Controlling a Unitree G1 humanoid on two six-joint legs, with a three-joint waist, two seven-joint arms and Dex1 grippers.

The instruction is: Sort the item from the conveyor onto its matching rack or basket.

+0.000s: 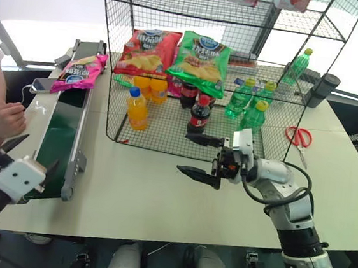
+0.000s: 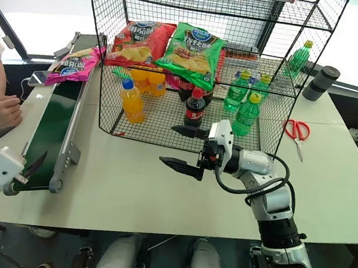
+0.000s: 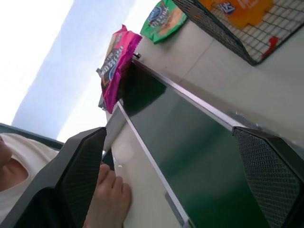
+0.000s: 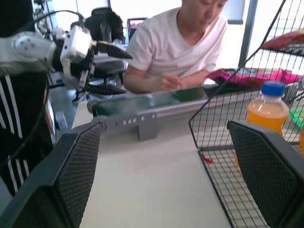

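Note:
The item, a shiny magenta-pink chip bag, lies on the far end of the conveyor, a dark-green belt along the table's left side. My left gripper is open and empty over the belt's near end, pointing along it toward the bag. The black wire rack stands at the back middle of the table. My right gripper hovers open and empty just in front of the rack's bottom tier, pointing left.
A red chip bag and a green one lie on the rack's middle tier, with drink bottles below. A person's hand rests beside the conveyor near a phone. Red scissors and a dark cup sit on the right.

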